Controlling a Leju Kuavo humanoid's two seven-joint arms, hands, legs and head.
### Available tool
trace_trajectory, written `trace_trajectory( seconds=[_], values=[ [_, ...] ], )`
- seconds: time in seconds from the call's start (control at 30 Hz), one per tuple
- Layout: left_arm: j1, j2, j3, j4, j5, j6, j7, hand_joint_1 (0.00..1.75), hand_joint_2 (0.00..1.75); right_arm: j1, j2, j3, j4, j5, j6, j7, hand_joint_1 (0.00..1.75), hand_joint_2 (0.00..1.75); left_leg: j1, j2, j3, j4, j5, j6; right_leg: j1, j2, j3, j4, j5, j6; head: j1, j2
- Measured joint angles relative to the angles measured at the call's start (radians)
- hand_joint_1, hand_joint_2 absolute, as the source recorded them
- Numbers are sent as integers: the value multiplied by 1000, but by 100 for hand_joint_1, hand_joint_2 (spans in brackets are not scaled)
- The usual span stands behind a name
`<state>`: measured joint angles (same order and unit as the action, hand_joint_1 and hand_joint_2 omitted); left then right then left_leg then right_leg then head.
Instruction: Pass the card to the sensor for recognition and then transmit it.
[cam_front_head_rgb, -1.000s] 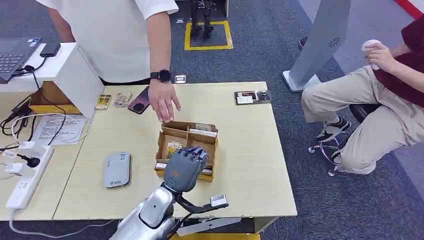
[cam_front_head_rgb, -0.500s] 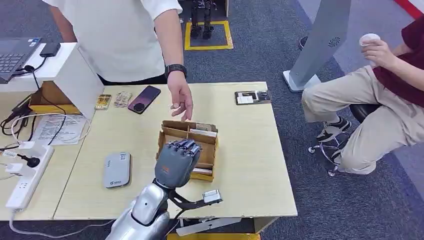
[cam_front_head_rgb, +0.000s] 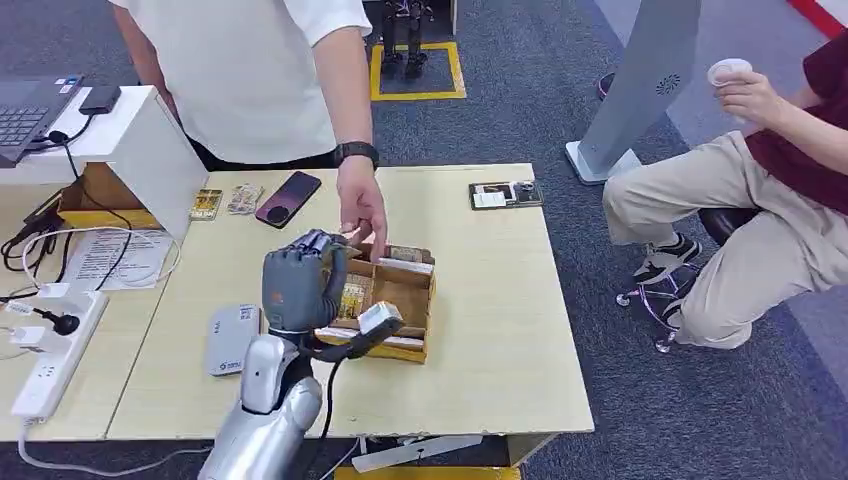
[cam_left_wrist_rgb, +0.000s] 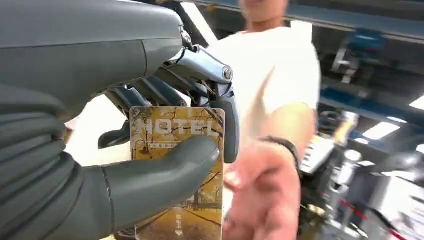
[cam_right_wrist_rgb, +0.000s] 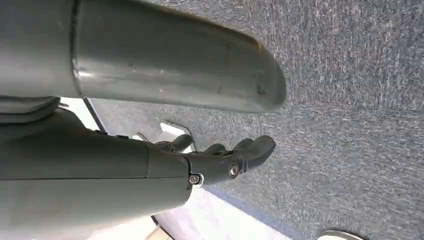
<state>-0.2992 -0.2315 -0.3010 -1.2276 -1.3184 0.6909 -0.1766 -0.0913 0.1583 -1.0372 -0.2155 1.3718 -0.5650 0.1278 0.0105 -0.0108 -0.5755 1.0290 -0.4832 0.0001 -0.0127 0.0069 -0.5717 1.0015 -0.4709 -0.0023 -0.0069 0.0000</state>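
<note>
Pinching hotel card (cam_left_wrist_rgb: 177, 175) between thumb and fingers, left hand (cam_front_head_rgb: 297, 285) raised above cardboard box (cam_front_head_rgb: 408, 290)

Left hand (cam_front_head_rgb: 298, 282) raised over cardboard box (cam_front_head_rgb: 405, 290), person's hand (cam_front_head_rgb: 362, 208) beside it

The thin rectangular card (cam_left_wrist_rgb: 177, 170), printed in golden yellow with a tree scene and the word "HOTEL" across one end, was pinched flat in the left hand (cam_left_wrist_rgb: 100, 150): the thick grey thumb (cam_left_wrist_rgb: 165, 167) pressed across its printed face and the darker fingers (cam_left_wrist_rgb: 227, 125) lay behind its lettered end. The flat grey rectangular sensor pad (cam_front_head_rgb: 234, 340) lay on the table, just beside and below the raised fingers.
</note>
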Motion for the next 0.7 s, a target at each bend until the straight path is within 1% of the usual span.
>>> trace_trajectory(
  seconds=[0.13, 0.3, 0.57, 0.7],
  values=[
    [-13, -7, 28, 8, 7, 0, 4, 175, 175, -1, 0, 2, 0, 0, 0, 0, 0, 0, 0, 0, 0, 0, 0, 0, 0, 0, 0, 0, 0, 0, 0, 0],
    [-52, -10, 68, 27, 47, 0, 12, 175, 175, -2, 0, 3, 0, -2, 0, 0, 0, 0, 0, 0, -1, 0, 0, 0, 0, 0, 0, 0, 0, 0, 0, 0],
    [-96, -11, 85, 75, 134, 0, 25, 175, 175, -6, 0, 3, 1, -11, -2, 0, 0, 0, 0, 0, 0, 0, 0, 0, 0, 0, 0, 0, 0, 0, 0, 0],
    [-105, -11, 85, 94, 152, 0, 23, 175, 175, -6, 1, 3, 1, -12, -4, 0, 0, 0, 0, 0, 0, 0, 0, 0, 0, 0, 0, 0, 0, 0, 0, 0]
  ],
)
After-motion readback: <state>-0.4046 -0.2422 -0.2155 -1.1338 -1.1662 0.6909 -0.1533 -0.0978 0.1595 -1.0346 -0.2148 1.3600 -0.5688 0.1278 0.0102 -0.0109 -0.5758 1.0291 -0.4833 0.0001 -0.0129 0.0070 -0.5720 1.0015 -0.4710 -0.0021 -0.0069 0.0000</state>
